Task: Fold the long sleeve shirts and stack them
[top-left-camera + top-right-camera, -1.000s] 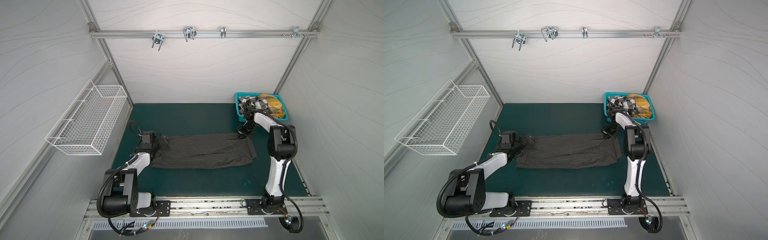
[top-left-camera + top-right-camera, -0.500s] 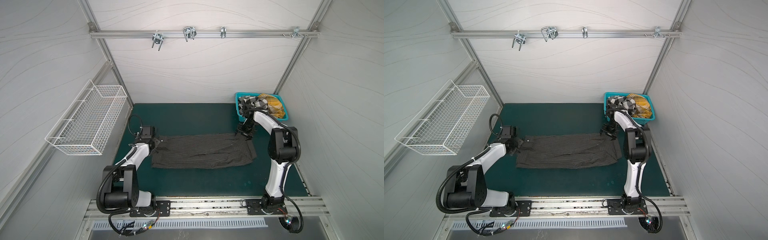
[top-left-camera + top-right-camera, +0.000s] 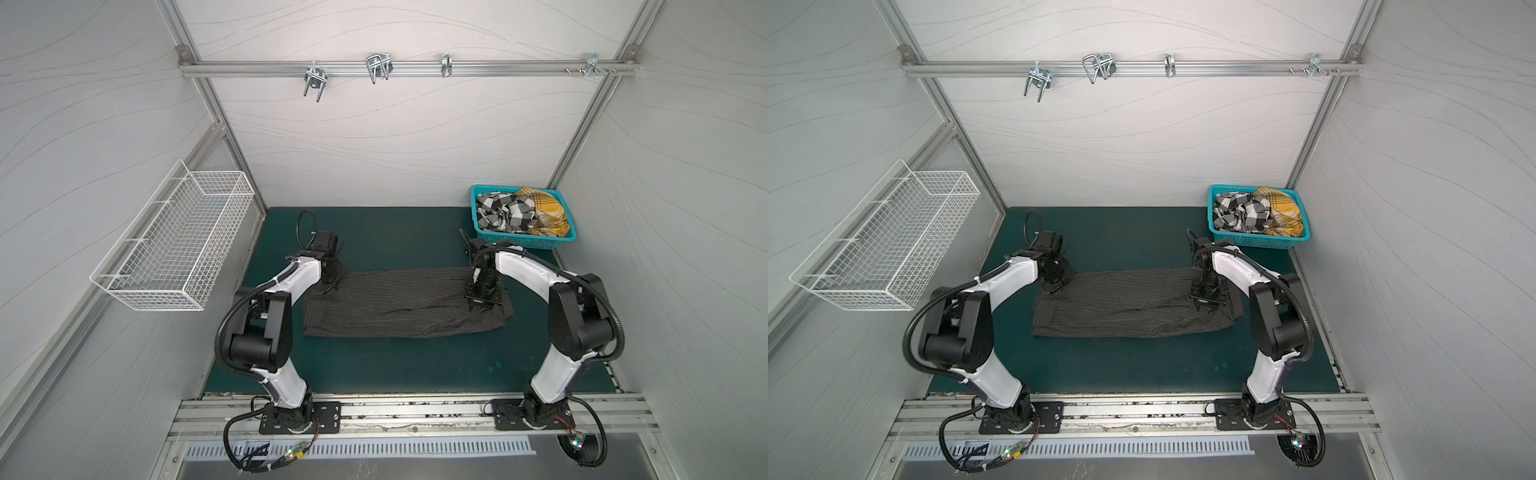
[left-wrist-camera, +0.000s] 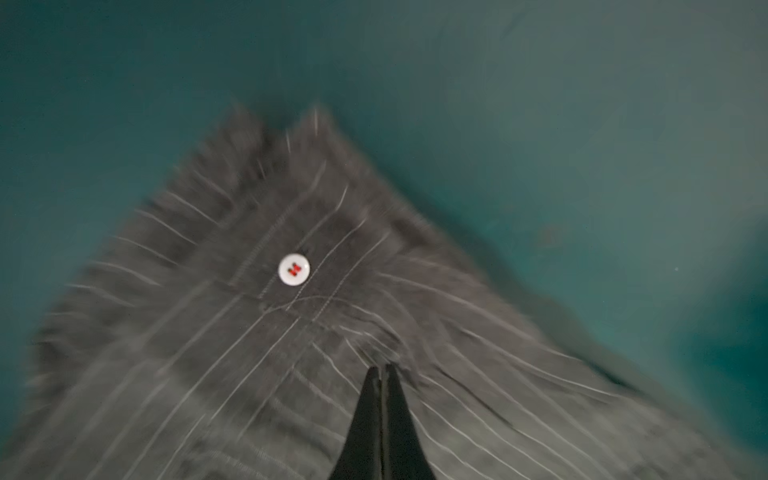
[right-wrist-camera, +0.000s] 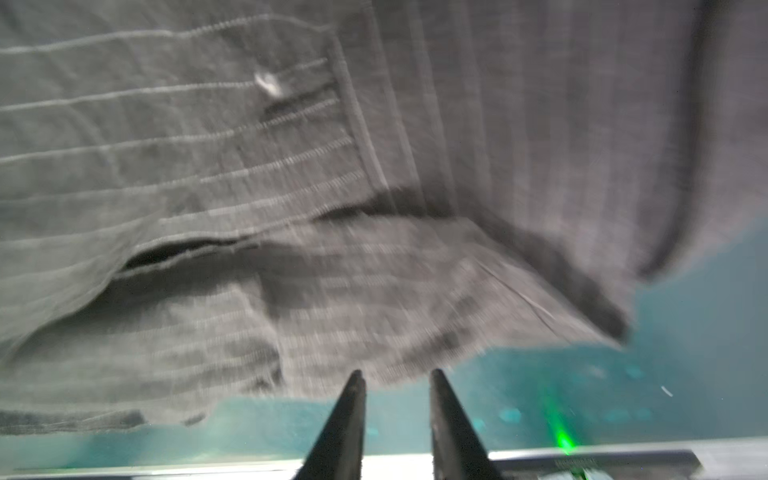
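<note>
— Green-matted bench (image 3: 395, 365) between white walls. How many shirts do you count?
— Three. One dark pinstriped shirt (image 3: 399, 303) (image 3: 1129, 305) lies spread lengthwise on the bench between the two arms, in both top views, with a crease running slantwise across it. The other two are bundled side by side in one teal basket (image 3: 523, 242) at the far right corner of the bench: a black-and-white checked shirt (image 3: 503, 212) and a yellow plaid shirt (image 3: 544, 210).
— And the claws?
— Two. The left claw (image 3: 328, 282) (image 4: 382, 368) sits at the far left corner of the pinstriped shirt. Its fingers are clenched together and the cloth gathers into folds at their tips, so it is pinching that shirt. One white button (image 4: 294, 269) with red thread shows just beyond the tips, though the left wrist view is blurred.
— The right one?
— The right claw (image 3: 480, 305) (image 5: 395, 374) is over the shirt's right end. Its fingers stand apart, released, with bare mat between them and the shirt's edge just at the tips. It grasps nothing.
— Anything further out?
— One white wire basket (image 3: 174, 245) hangs on the left wall, and one metal rail (image 3: 407, 67) crosses the back wall, carrying four metal fittings (image 3: 378, 68)
</note>
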Tool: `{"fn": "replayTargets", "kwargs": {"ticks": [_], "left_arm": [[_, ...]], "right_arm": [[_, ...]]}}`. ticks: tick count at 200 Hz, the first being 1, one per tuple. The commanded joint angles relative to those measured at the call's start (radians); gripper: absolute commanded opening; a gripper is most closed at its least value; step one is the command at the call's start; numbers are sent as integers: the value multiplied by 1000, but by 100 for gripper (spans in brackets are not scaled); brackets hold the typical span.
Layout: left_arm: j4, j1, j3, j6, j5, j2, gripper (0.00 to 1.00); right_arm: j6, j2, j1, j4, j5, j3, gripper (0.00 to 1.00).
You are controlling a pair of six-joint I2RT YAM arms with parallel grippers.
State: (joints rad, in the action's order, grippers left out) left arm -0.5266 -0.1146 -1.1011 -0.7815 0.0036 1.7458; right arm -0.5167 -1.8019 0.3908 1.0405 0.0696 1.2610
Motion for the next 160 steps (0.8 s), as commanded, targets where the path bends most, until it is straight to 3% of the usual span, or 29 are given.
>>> {"fn": "replayTargets", "kwargs": {"ticks": [1, 39, 65, 87, 105, 113, 123, 142, 151, 160], "left_arm": [[-40, 15, -3, -20, 64, 34, 0], [-94, 66, 77, -32, 13, 41, 0], [-148, 84, 140, -4, -5, -9, 0], [-136, 48, 236, -34, 97, -104, 0], [-72, -87, 294, -71, 244, -206, 1], [-31, -151, 293, -80, 319, -247, 12], [-20, -216, 257, -75, 374, -287, 22], [-103, -257, 143, -31, 311, -349, 37], [-136, -249, 102, -13, 252, -360, 39], [-164, -235, 63, 24, 209, -350, 34]], "right_arm": [[3, -81, 6, -59, 81, 9, 21], [-5, -283, -5, -67, 2, 167, 16], [-1, -423, -22, 2, -34, 517, 18], [87, -559, 8, 105, 10, 943, 39], [124, -617, 24, 264, 23, 1213, 57], [123, -571, 31, 281, 7, 1196, 59], [117, -468, 44, 251, -15, 1062, 60], [74, -228, 70, 93, 10, 675, 53], [52, -154, 80, 40, 42, 539, 46], [32, -114, 95, 11, 62, 447, 39]]}}
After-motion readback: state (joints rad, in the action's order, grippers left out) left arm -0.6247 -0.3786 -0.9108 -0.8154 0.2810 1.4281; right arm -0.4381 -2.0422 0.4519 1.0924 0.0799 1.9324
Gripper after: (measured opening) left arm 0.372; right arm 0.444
